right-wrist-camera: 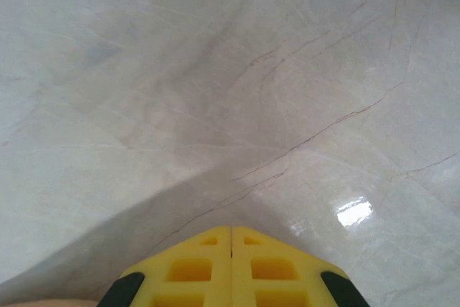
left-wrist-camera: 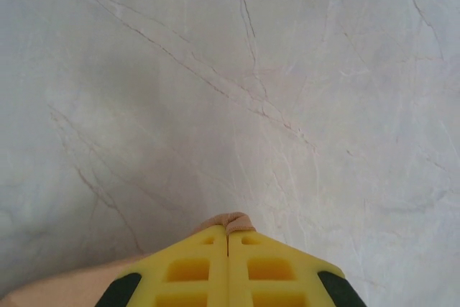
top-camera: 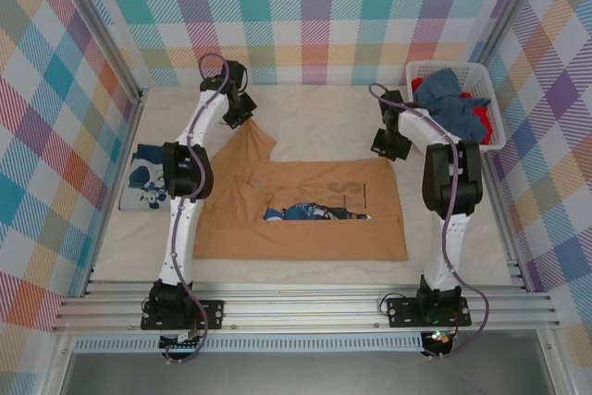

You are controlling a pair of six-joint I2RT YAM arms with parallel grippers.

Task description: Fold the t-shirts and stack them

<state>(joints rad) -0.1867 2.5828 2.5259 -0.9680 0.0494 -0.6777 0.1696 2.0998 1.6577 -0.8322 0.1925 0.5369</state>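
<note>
Left fingers (left-wrist-camera: 224,241) are fully shut, pinching a nub of tan cloth right at the tips. That's the far-left corner of the tan shirt (top-camera: 305,228). From above, that corner is drawn into a point toward the fingers. The rest of the shirt lies flat mid-desk (top-camera: 314,104), between my arms.

Right fingers (right-wrist-camera: 226,241) are also shut, sitting at the shirt's far-right corner. No cloth shows between the tips, only a tan sliver at the frame's bottom edge, so I can't confirm a grip there.

My read: pinch both far corners so the far edge travels toward me as one fold. Risk: the right side doesn't come along and the fold goes skewed.

Folded blue-and-white shirt (top-camera: 148,182) sits far left, likely the stack base. Blue shirt (top-camera: 453,99) and red shirt (top-camera: 478,124) wait in the basket (top-camera: 447,66).
</note>
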